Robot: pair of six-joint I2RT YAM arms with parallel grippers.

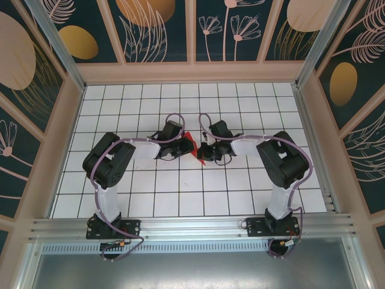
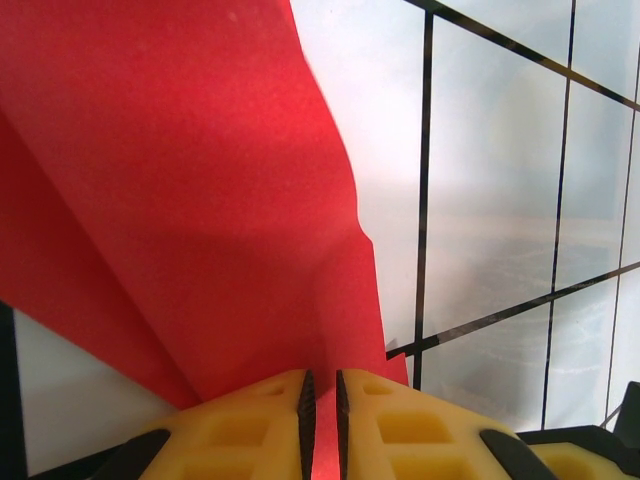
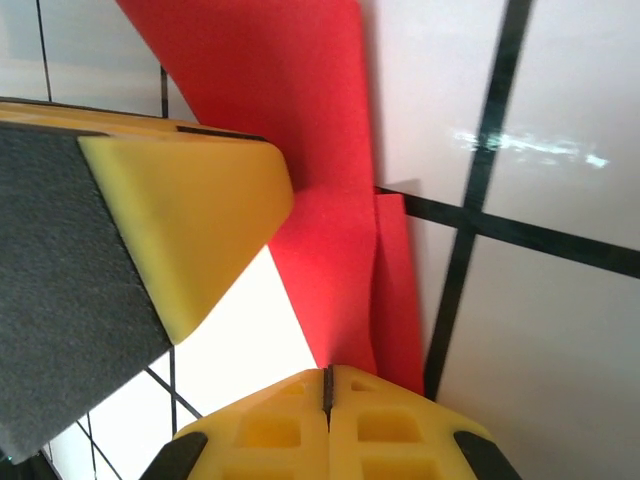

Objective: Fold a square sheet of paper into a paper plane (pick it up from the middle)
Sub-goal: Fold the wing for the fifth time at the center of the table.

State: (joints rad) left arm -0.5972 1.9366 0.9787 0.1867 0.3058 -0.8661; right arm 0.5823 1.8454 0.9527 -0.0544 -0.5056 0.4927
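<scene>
The square sheet of paper (image 1: 191, 139) is a creased red shape held up between my two grippers over the middle of the grid table. In the left wrist view the red paper (image 2: 200, 200) fans out from my left gripper (image 2: 320, 380), whose pads pinch it with a thin gap. In the right wrist view the folded red paper (image 3: 320, 200) tapers down into the seam of my right gripper (image 3: 328, 372), whose jaws are pressed together on it. A yellow finger of the left gripper (image 3: 190, 220) lies against the paper. Whether it has a paper plane shape cannot be told.
The white grid table (image 1: 240, 192) lies under both arms. Wooden side walls (image 1: 57, 150) and a patterned back panel enclose it, and an aluminium rail (image 1: 192, 226) runs along the near edge by the arm bases.
</scene>
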